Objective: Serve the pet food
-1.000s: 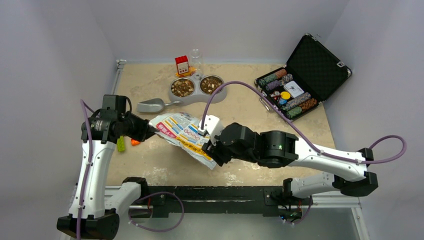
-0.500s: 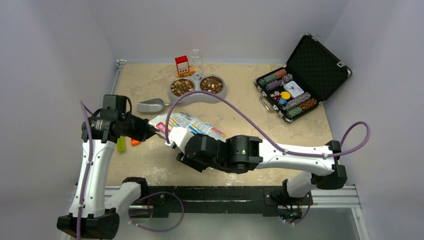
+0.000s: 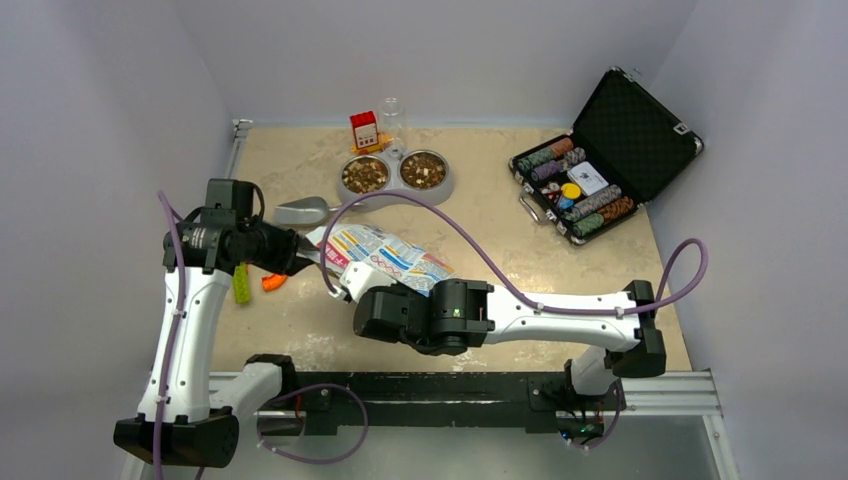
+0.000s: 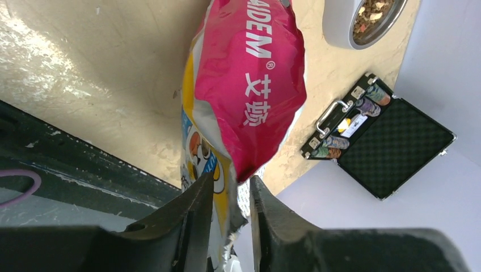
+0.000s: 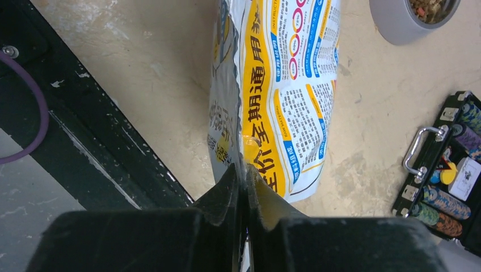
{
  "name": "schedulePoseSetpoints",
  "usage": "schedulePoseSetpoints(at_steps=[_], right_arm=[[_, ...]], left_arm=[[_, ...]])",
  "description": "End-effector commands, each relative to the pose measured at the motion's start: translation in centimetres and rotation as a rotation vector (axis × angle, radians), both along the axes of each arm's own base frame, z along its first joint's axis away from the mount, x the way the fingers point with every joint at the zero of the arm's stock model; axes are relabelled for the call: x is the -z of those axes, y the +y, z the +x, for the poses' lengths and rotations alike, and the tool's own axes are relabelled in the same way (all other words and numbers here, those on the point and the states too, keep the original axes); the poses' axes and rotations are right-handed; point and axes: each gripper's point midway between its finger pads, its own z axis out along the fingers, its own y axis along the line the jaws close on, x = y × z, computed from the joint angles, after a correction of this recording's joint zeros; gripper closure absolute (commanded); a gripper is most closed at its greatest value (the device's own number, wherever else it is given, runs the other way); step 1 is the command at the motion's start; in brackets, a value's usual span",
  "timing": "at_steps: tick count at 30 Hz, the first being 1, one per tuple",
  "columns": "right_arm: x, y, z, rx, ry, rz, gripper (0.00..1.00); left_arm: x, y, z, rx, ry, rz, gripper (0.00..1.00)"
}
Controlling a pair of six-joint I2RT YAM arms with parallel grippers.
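The printed pet food bag (image 3: 385, 252) is held up over the table between the arms. My left gripper (image 3: 306, 255) stands open at the bag's left end; in the left wrist view the pink bag (image 4: 249, 96) reaches between the parted fingers (image 4: 198, 198) with a gap on the right side. My right gripper (image 5: 245, 173) is shut on the bag's thin side edge (image 5: 241, 136), at the bag's near side in the top view (image 3: 345, 288). Brown pet food (image 3: 365, 176) fills both cups of the grey double bowl (image 3: 395, 193). A metal scoop (image 3: 305, 211) lies empty left of the bowl.
An open black case of poker chips (image 3: 585, 190) sits at the back right. A red box (image 3: 364, 130) and a clear glass (image 3: 392, 115) stand behind the bowl. A green piece (image 3: 242, 288) and an orange piece (image 3: 272, 282) lie under the left arm.
My right arm turned its gripper at the bag's near edge and its jaws closed on that edge. My left gripper's jaws, shut on the bag's end before, have parted.
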Motion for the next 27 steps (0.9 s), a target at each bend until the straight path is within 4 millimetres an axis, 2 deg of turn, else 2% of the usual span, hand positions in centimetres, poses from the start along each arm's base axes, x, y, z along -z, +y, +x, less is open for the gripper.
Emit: schedulePoseSetpoints(at_steps=[1, 2, 3, 4, 5, 7, 9, 12, 15, 18, 19, 23, 25, 27], right_arm=[[-1.7, -1.9, 0.6, 0.046, -0.036, 0.032, 0.94], [-1.7, -1.8, 0.5, 0.036, -0.029, 0.035, 0.95], [-1.7, -1.7, 0.4, 0.027, -0.025, 0.035, 1.0], [-1.7, -1.7, 0.3, 0.023, -0.022, 0.036, 1.0], [-1.8, -1.6, 0.2, 0.017, -0.019, 0.04, 1.0], [-2.3, -1.0, -0.1, -0.021, -0.008, 0.06, 1.0], [-3.6, -0.3, -0.4, -0.064, -0.005, 0.108, 1.0], [-7.0, 1.6, -1.4, -0.192, 0.003, 0.231, 1.0], [-12.0, 3.1, -2.3, -0.285, -0.008, 0.366, 1.0], [-16.3, 4.1, -2.4, -0.305, -0.024, 0.447, 1.0], [-17.3, 4.2, -2.2, -0.295, -0.033, 0.461, 1.0], [-19.0, 3.6, -1.2, -0.262, -0.048, 0.496, 1.0], [-19.7, 3.0, -1.4, -0.262, -0.026, 0.534, 1.0], [-19.4, 2.3, -1.3, -0.252, 0.004, 0.553, 1.0]], left_arm=[[0.1, 1.0, 0.2, 0.012, -0.023, 0.071, 0.66], [0.3, 1.0, 0.2, 0.012, -0.015, 0.075, 0.66], [0.5, 1.2, 0.3, 0.016, -0.015, 0.084, 0.68], [0.5, 1.3, 0.4, 0.019, -0.021, 0.093, 0.71], [0.5, 1.5, 0.6, 0.019, -0.029, 0.107, 0.76], [0.0, 2.0, 0.9, 0.009, -0.051, 0.135, 0.97], [-1.6, 2.9, 1.2, -0.018, -0.081, 0.184, 1.0], [-5.2, 5.2, 1.2, -0.082, -0.132, 0.295, 1.0], [-9.3, 6.3, 1.6, -0.112, -0.198, 0.35, 1.0], [-12.5, 5.0, 2.9, -0.087, -0.278, 0.286, 1.0], [-12.7, 4.3, 3.5, -0.071, -0.281, 0.254, 1.0], [-14.3, 1.6, 5.4, -0.006, -0.299, 0.127, 1.0], [-15.3, 1.3, 5.6, -0.007, -0.312, 0.116, 1.0], [-15.2, 1.2, 5.7, -0.014, -0.308, 0.11, 1.0]])
